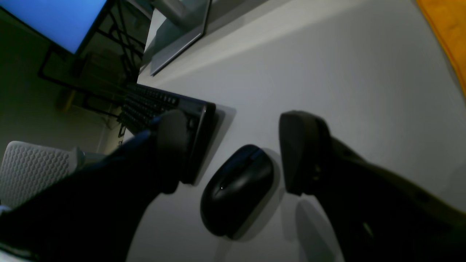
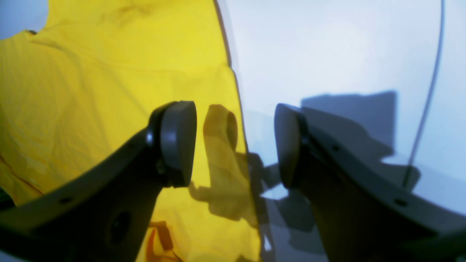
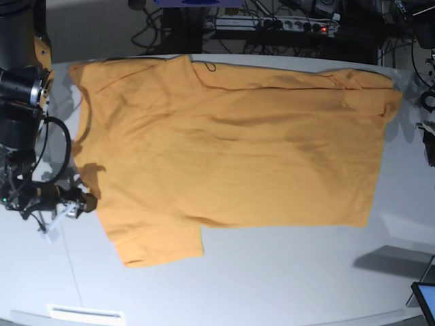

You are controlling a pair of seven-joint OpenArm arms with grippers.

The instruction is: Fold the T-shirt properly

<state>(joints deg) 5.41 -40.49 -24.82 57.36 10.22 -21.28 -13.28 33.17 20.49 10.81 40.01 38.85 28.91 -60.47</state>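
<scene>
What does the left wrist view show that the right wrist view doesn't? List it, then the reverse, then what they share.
Only the left wrist view: a black mouse, a keyboard, a lit blue screen and the open left end effector.
Only the right wrist view: the open right end effector over the T-shirt's edge and a thin seam in the table top.
Both: the T-shirt and the white table.

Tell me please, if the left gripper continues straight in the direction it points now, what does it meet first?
Most likely the black rounded plastic computer mouse, which lies on the white table directly between the open jaws of the left gripper. Depth is unclear, so the black keyboard beside it could touch one finger.
</scene>
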